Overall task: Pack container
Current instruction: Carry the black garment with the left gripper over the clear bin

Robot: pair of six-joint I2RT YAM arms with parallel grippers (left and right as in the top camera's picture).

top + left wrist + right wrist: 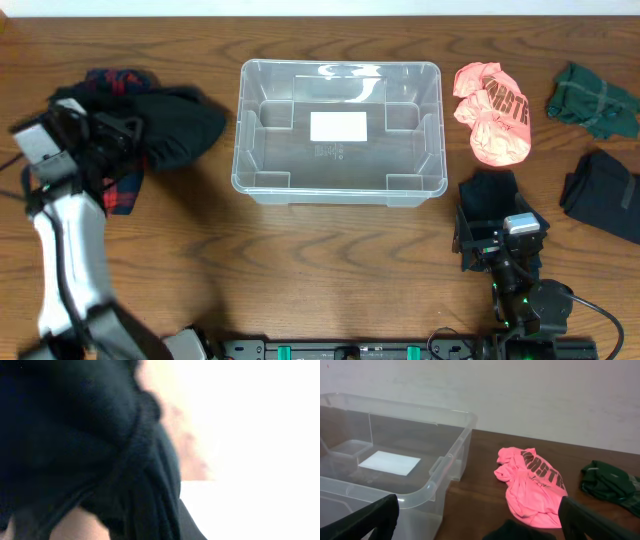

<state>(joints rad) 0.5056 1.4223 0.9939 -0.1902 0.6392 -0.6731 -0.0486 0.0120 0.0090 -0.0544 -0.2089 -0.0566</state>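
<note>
The clear container stands empty at the table's middle, a white label on its bottom. At the far left my left gripper is shut on a black garment that it holds up above a red plaid cloth. In the left wrist view the black garment fills most of the picture and hides the fingers. My right gripper stands open at the front right, over the near end of a small black garment. Its wrist view shows the container to the left and nothing between the fingers.
A pink shirt lies right of the container, also seen in the right wrist view. A green garment and a dark garment lie at the far right. Bare wood lies in front of the container.
</note>
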